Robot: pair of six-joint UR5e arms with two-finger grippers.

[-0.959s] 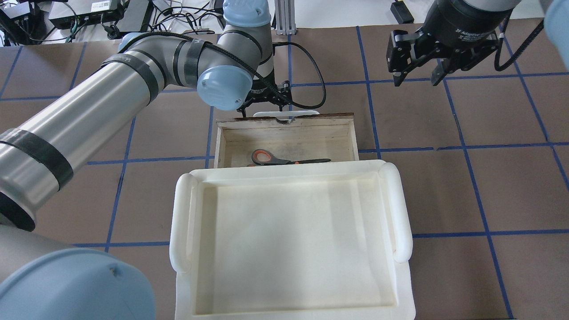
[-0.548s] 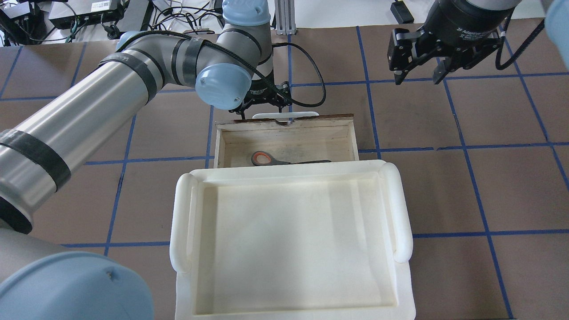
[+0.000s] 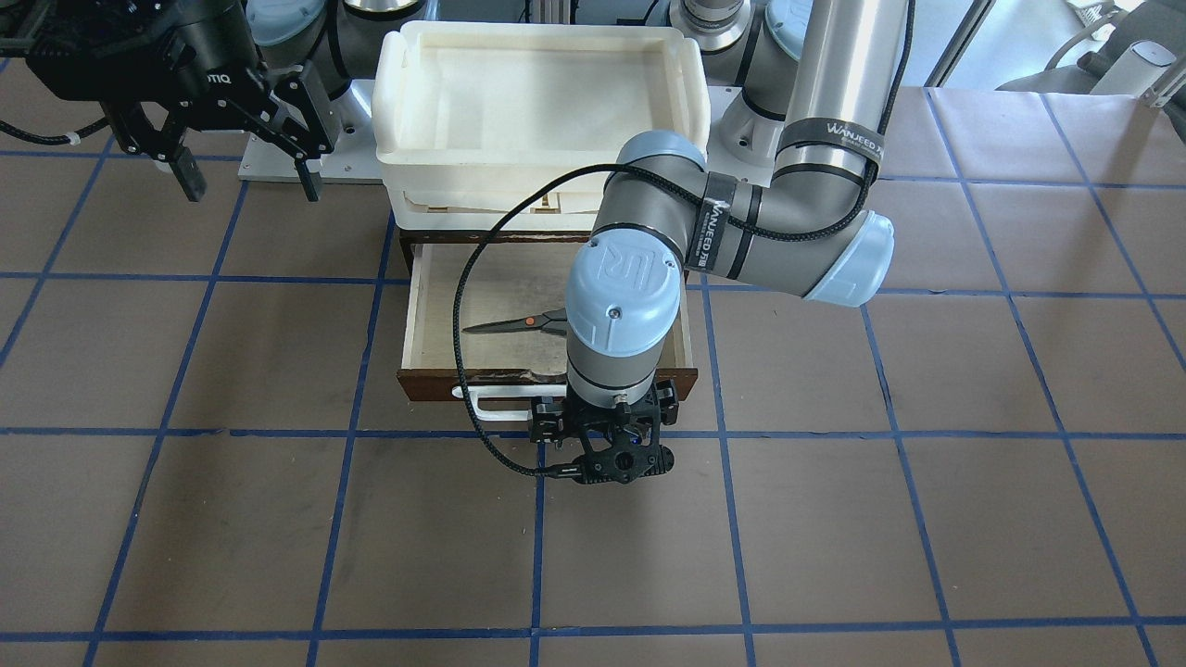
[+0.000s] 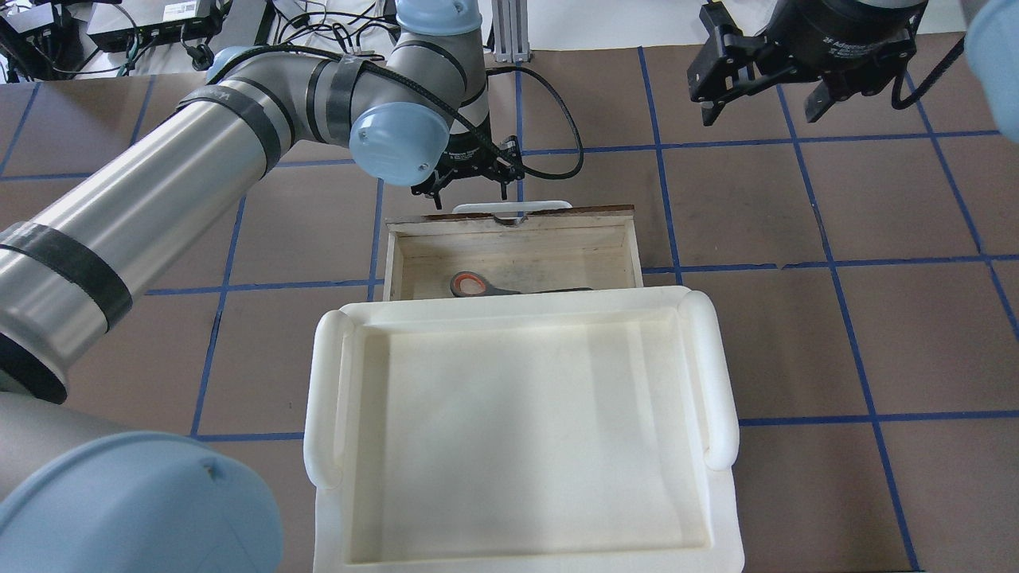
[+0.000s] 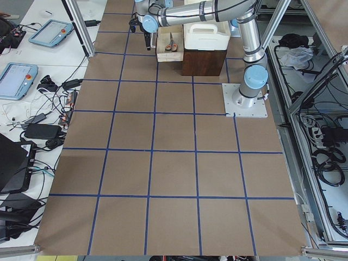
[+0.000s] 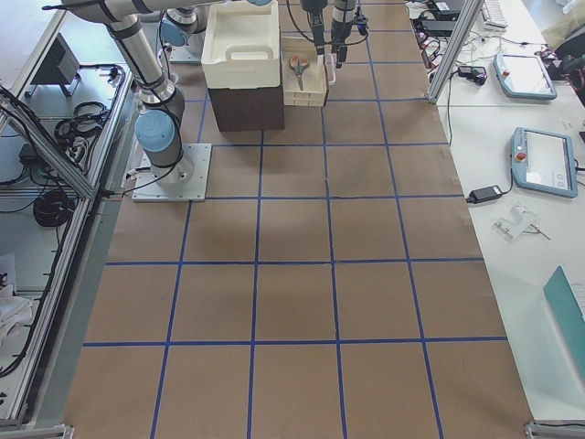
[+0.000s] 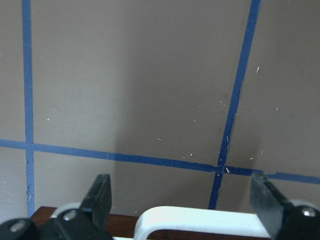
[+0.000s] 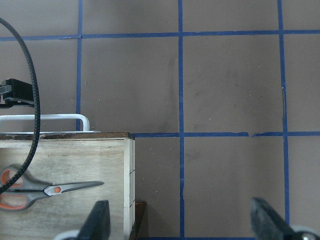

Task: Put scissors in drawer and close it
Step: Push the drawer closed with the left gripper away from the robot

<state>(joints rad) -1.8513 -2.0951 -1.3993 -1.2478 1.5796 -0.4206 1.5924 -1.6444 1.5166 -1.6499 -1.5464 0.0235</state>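
The scissors (image 4: 478,284) (image 3: 515,322) (image 8: 46,189) lie flat in the open wooden drawer (image 4: 394,255) (image 3: 435,382), their handles clear of the cream tray. Just beyond the drawer's white bar handle (image 4: 511,205) (image 7: 200,221) hovers my left gripper (image 4: 471,193) (image 7: 182,199), open, with its fingers (image 7: 100,196) astride the handle's near end and nothing held. My right gripper (image 4: 762,110) (image 3: 248,182) (image 8: 182,221) hangs open and empty, high over the table off the drawer's right corner.
A cream plastic tray stack (image 4: 334,398) (image 3: 542,32) sits on the dark cabinet that houses the drawer. The left arm's black cable (image 3: 463,306) loops over the drawer. Brown table with blue tape lines (image 4: 828,263) surrounds it.
The drawer slid slightly inward, so less of the scissors shows. My left gripper then eased back from the handle, and the right gripper moved farther away.
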